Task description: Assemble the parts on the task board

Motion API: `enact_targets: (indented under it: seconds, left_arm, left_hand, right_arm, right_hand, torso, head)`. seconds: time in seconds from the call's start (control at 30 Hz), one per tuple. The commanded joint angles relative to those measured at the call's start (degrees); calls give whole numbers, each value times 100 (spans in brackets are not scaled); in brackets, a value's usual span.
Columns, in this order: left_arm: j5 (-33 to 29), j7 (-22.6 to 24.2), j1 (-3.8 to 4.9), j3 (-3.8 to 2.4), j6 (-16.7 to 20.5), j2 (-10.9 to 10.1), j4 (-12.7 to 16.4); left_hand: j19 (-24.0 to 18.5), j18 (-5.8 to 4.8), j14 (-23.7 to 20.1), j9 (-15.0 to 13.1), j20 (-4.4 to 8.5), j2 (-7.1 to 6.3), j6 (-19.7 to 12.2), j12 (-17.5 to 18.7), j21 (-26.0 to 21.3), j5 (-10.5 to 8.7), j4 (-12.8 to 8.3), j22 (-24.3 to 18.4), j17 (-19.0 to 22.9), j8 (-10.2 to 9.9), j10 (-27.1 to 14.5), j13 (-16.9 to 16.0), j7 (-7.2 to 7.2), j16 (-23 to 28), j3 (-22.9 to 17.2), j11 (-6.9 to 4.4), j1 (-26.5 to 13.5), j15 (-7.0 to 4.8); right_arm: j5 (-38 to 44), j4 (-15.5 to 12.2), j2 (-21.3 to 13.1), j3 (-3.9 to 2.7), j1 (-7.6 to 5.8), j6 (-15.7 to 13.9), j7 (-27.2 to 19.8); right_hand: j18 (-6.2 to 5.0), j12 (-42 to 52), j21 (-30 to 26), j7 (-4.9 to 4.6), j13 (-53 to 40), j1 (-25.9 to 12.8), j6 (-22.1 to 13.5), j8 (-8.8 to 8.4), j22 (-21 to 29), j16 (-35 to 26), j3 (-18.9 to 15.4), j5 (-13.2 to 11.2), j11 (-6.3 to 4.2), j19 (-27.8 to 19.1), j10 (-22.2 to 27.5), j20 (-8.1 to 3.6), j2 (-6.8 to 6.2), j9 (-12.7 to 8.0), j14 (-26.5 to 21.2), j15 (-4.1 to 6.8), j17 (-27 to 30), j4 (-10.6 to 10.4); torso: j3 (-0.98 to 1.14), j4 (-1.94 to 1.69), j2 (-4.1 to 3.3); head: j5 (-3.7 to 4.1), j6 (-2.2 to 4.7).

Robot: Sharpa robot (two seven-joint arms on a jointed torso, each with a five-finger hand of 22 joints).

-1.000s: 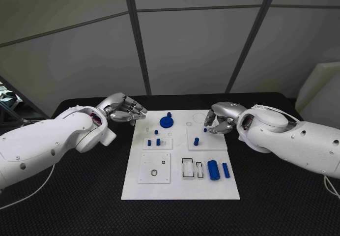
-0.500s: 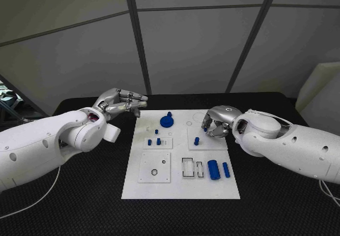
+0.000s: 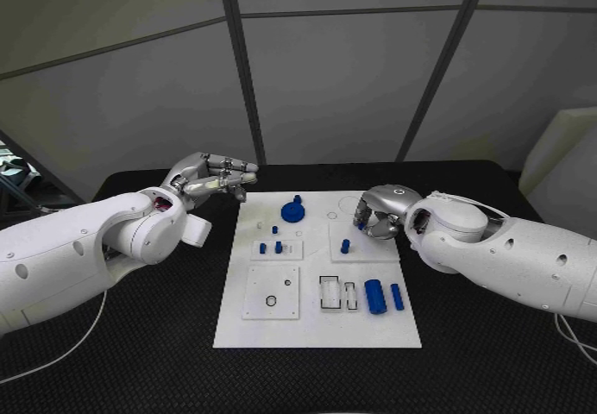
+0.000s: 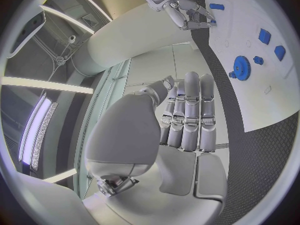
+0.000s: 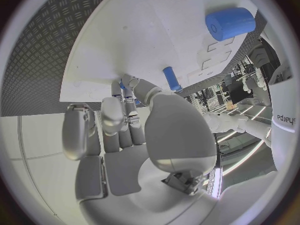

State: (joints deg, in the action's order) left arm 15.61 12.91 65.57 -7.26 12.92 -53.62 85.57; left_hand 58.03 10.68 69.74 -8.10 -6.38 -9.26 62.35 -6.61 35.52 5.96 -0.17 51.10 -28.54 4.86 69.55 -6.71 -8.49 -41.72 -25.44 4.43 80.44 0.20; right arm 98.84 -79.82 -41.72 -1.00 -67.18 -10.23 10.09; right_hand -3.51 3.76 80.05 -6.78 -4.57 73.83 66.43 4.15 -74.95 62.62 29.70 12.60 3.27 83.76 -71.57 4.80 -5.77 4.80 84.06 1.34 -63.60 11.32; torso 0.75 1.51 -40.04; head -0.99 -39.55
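The white task board [image 3: 317,332] lies mid-table. My right hand [image 3: 378,213] hovers over its far right part, fingers curled down, and pinches a small blue peg [image 5: 122,86] at its fingertips [image 3: 362,226]. Beside them a blue peg [image 3: 345,247] stands in a square plate, and it also appears in the right wrist view [image 5: 170,78]. My left hand [image 3: 214,183] is raised off the board's far left corner, its fingers [image 4: 190,115] straight and side by side, holding nothing. A blue gear [image 3: 292,212] sits at the board's far middle.
Three small blue pegs [image 3: 270,247] stand left of centre on the board. A thick blue cylinder [image 3: 374,297] and a thinner one [image 3: 397,297] lie near the right edge, beside white slots [image 3: 329,294]. A black ring [image 3: 270,302] lies on the near left plate. Black table [image 3: 498,345] surrounds the board.
My left hand has lifted a little and its fingers have straightened. The right hand has shifted slightly left over the board's far right, still curled around the small peg.
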Motion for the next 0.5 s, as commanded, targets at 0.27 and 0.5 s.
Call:
enact_targets:
  seconds: [0.27,0.5]
  left_arm:
    - [-96,5,4,-6,-57,14,-9]
    - [-97,-20,4,-6,-78,15,-29]
  left_hand:
    - [69,-19,63,-14,1,38,36,-14,-31,47,-56,-18,18,-45,0,-13,-17,65,10,35,8,4]
    - [71,-20,61,-14,2,33,29,-11,-38,54,-66,-22,24,-53,-7,-15,-23,82,13,39,12,7]
  right_arm:
    - [76,65,66,11,37,105,57]
    - [117,-34,12,11,49,-205,65]
  right_hand:
    - [114,12,212,15,9,-11,153,30,-594,11,182,-79,-24,152,-154,-50,79,21,218,55,116,36]
    - [138,10,307,33,8,-86,222,34,-702,33,190,-98,-43,197,-215,-60,71,34,210,68,151,6]
  torso:
    - [0,0,4]
    - [1,-4,10]
  head:
    - [31,-22]
    - [39,-22]
